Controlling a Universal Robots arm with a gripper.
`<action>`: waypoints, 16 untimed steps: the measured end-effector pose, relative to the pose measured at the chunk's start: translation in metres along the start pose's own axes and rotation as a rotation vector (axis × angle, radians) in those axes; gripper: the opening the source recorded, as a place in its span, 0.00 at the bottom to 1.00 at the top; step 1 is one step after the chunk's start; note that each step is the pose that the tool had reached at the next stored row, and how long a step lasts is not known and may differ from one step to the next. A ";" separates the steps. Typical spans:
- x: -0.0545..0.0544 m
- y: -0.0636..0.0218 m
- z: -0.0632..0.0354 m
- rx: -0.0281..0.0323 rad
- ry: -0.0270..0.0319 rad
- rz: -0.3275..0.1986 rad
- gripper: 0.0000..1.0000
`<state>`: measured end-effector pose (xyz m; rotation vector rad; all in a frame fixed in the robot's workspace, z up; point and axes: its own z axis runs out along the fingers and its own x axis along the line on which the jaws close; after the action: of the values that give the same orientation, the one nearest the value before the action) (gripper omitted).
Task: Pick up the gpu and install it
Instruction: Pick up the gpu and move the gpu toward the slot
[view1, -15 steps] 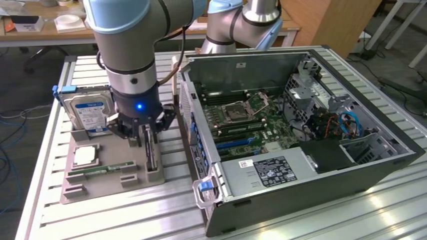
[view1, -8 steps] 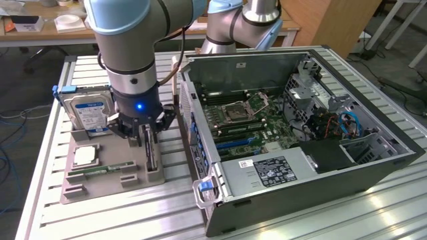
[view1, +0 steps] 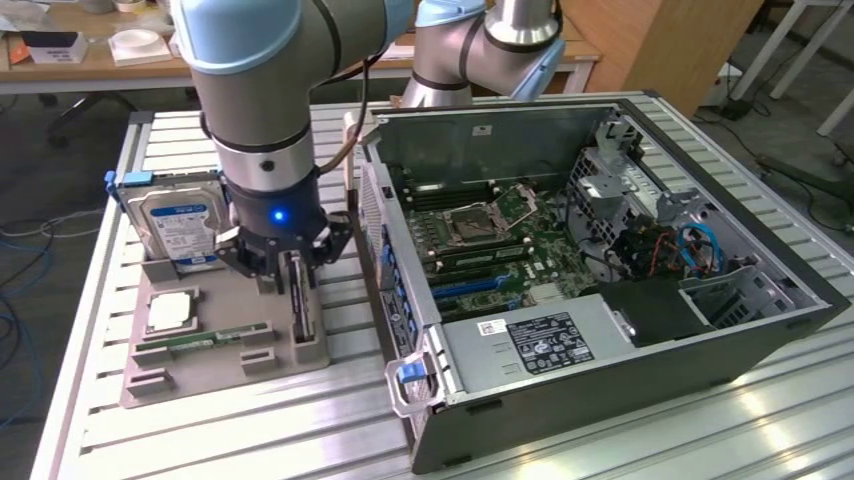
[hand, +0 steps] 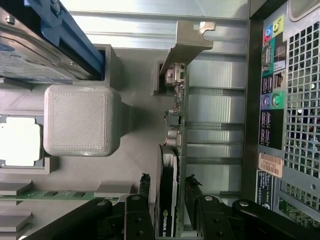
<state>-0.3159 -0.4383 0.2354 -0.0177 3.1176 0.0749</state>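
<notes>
The thin, dark rectangular gpu card (view1: 299, 325) (hand: 167, 210) stands on its long edge in a slot of a grey plastic holder tray (view1: 200, 372) (hand: 140, 150), its metal bracket end towards the drive-side end of the tray. The black claw (view1: 292, 283) (hand: 168, 178) is lowered over the card with its fingers (hand: 145, 186) apart, one on each side; a narrow gap shows between each finger and the card, so nothing is gripped.

In the same tray, to the exterior view's left of the card, lie a slim green memory stick (view1: 200, 342) and a square silver processor chip (view1: 171, 312), with a boxy hard drive bearing a blue-white label (view1: 180, 222) upright behind them. An open black computer case (view1: 627, 350) with its green motherboard (view1: 507, 250) exposed sits just beside the tray on the slatted aluminium bench (view1: 667, 440).
</notes>
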 end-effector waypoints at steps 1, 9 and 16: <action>0.000 0.0000 0.0006 0.0001 -0.0001 0.002 0.42; 0.000 -0.0003 0.0050 0.0007 -0.0004 0.016 0.42; 0.000 -0.0003 0.0052 0.0005 -0.0007 0.016 0.42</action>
<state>-0.3155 -0.4384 0.2302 0.0075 3.1173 0.0744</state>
